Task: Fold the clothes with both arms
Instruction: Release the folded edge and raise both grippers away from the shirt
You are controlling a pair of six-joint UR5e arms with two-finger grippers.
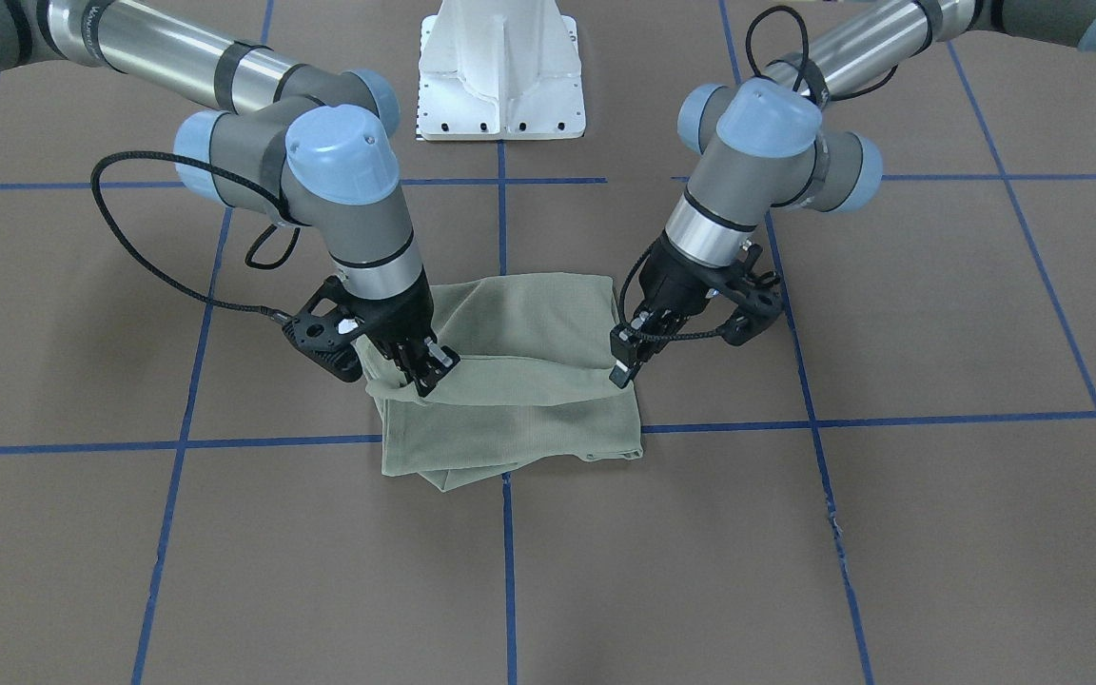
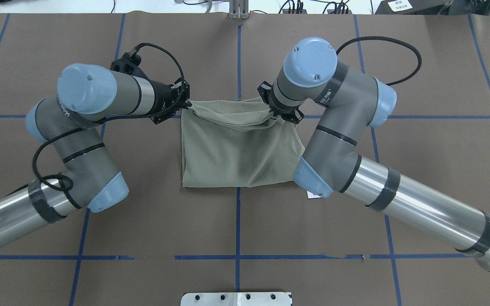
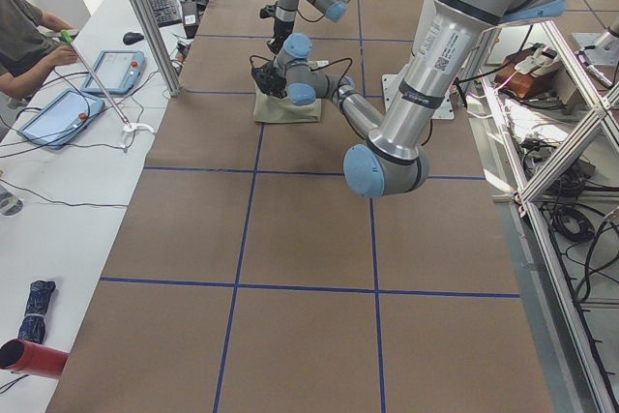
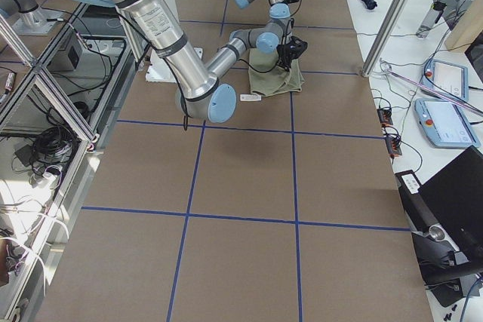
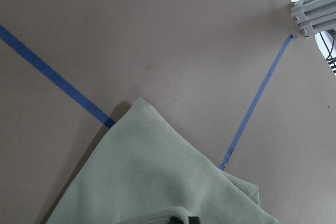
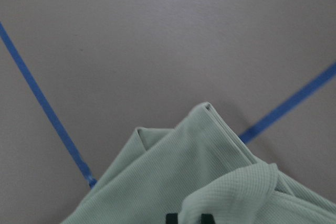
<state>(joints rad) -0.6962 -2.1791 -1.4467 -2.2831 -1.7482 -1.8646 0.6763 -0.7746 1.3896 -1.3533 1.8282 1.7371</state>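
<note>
Shirt [image 1: 510, 400], olive-green, lies folded to a rough rectangle at mid-table, over a crossing of blue tape lines [image 1: 263, 442] on the brown table [image 1: 890, 533].

Front view: right gripper [image 1: 431, 366] is clamped on the top layer at the shirt's right corner. Left gripper [image 1: 626, 362] is clamped on the left corner. White base [image 1: 500, 86] stands well apart, on the robot's side.

Overhead: the held edge is the one far from the robot. It is raised and sags between the two grippers. The lower layers lie flat.

Left side view: shirt is small and far off, and the grip cannot be read.

Right side view: white tag [image 4: 250, 97] lies on the table just beside the shirt's near edge.

Left wrist: ribbed cloth corner lies across a tape line, with a rolled hem at the bottom edge.

Right wrist: two black fingertips [image 6: 171, 217] show at the bottom edge, with cloth bunched against them.
</note>
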